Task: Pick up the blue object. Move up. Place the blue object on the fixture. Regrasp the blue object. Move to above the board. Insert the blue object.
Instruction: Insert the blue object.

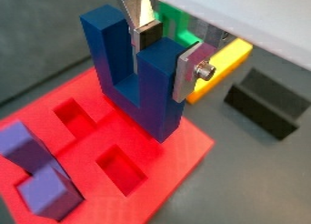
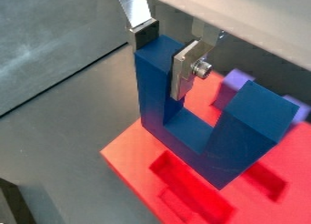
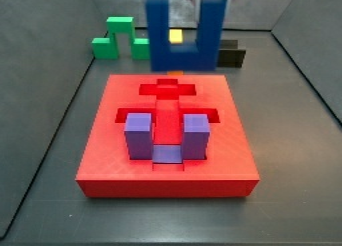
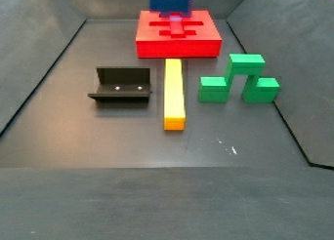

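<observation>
My gripper (image 1: 168, 53) pinches 1 prong of the blue block (image 1: 136, 71) above the board (image 1: 170, 164); I should align before lowering.

Pincer (image 1: 168, 47) over board (image 3: 107, 160); purple block (image 3: 166, 138) seemingly blocks front recess.

A long yellow rectangular bar (image 4: 174, 94) lies on the dark grey floor (image 4: 156, 156), beside a green stepped plastic block (image 4: 239, 78). A purple U-shaped plastic block (image 3: 164, 138) stands upright (prongs up).
</observation>
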{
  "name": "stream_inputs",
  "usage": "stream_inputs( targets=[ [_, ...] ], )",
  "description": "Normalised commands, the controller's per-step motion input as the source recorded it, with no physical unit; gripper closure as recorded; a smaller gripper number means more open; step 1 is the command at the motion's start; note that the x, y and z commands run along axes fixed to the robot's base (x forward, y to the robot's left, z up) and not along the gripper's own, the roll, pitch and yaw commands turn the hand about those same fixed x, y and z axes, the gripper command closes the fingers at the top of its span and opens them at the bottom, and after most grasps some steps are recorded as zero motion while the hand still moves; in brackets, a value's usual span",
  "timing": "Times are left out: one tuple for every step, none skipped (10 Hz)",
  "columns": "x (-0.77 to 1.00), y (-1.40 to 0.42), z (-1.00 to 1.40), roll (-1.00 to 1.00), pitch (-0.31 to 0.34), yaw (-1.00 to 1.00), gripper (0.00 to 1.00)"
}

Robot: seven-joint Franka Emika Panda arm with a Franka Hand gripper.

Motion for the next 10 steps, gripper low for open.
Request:
stream_inputs(
  targets=[
    [-0.16,0.03,-0.55,0.09,-0.081,-0.34,1.00],
    [-0.22,0.07,-0.48,0.03,-0.051,-0.31,1.00],
    [-0.25,0.21,-0.42,0.00,-0.067,-0.25,1.00],
    [-0.25,0.36,-0.26,-0.09,-0.030,-0.15,1.00],
    [-0.01,0.19,-0.31,-0.21,-0.079,0.03,1.00],
    [0.00,0.07,-0.31,-0.17,-0.061,0.19,1.00],
    [0.00,0.04,-0.19,-0.25,-0.066,0.27,1.00],
    [-0.08,0.00,0.00,-0.20,-0.079,0.28,1.00],
    [-0.17,0.00,0.00,-0.17,-0.114,0.34,1.00],
    [-0.20,-0.01,-0.01,-0.11,-0.101,0.22,1.00]
  ],
)
